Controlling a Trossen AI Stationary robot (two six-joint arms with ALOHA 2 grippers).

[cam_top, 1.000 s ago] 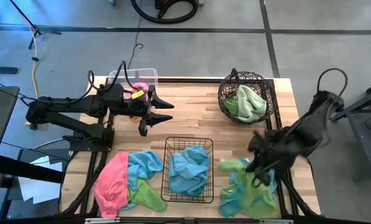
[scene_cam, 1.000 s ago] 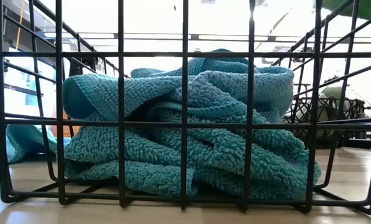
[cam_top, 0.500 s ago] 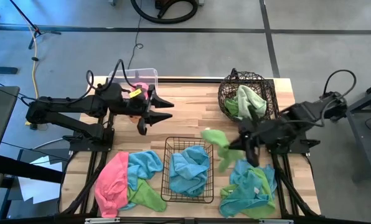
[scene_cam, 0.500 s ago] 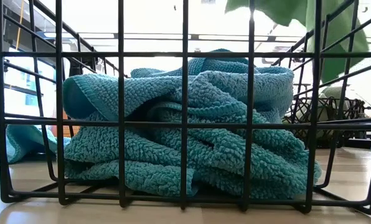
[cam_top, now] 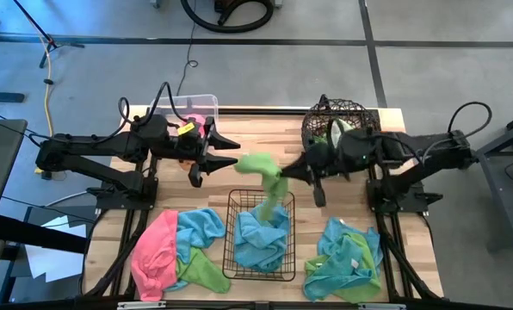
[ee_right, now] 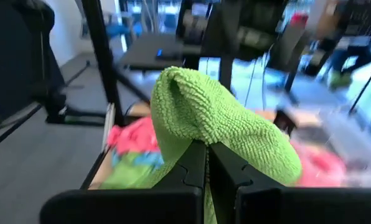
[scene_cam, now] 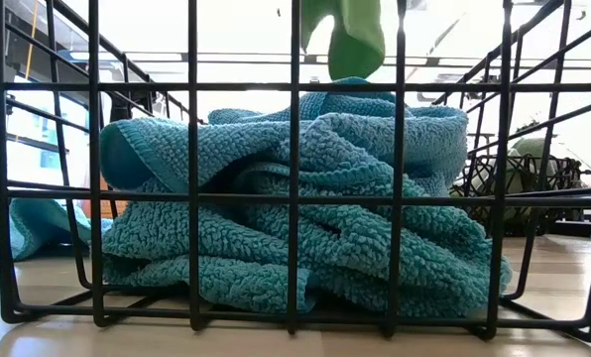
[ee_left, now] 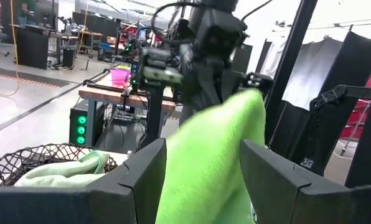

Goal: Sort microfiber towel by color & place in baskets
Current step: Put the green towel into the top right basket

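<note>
My right gripper [cam_top: 284, 172] is shut on a lime green towel [cam_top: 261, 176] above the table's middle, just beyond the far rim of the black wire-grid basket [cam_top: 231, 226], which holds a light blue towel [scene_cam: 305, 198]. The green towel also shows at the top of the low view [scene_cam: 347, 35]. My left gripper [cam_top: 232, 154] is open and level, and the towel's free end [ee_left: 216, 155] swings just in front of its fingertips; I cannot tell whether they touch. The round wire basket [cam_top: 321, 116] holds a green towel. The clear tub [cam_top: 179, 103] holds a pink one. My right gripper pinches a bunched fold of the lime green towel [ee_right: 198, 106] between its two shut fingers, level, coming from the table's right. The towel is lifted clear. One end flares toward my left gripper and the other [cam_top: 274, 202] hangs over the black basket.
A pile of pink, blue and green towels [cam_top: 175, 250] lies at the near left. A pile of blue and green towels [cam_top: 343, 263] lies at the near right. Bare wood shows between the tub and the round basket.
My right gripper has carried the green towel up off the near-right pile, then toward the far edge and the table's left, to the middle near my left gripper. The towel has been lifted clear and swings out leftward.
</note>
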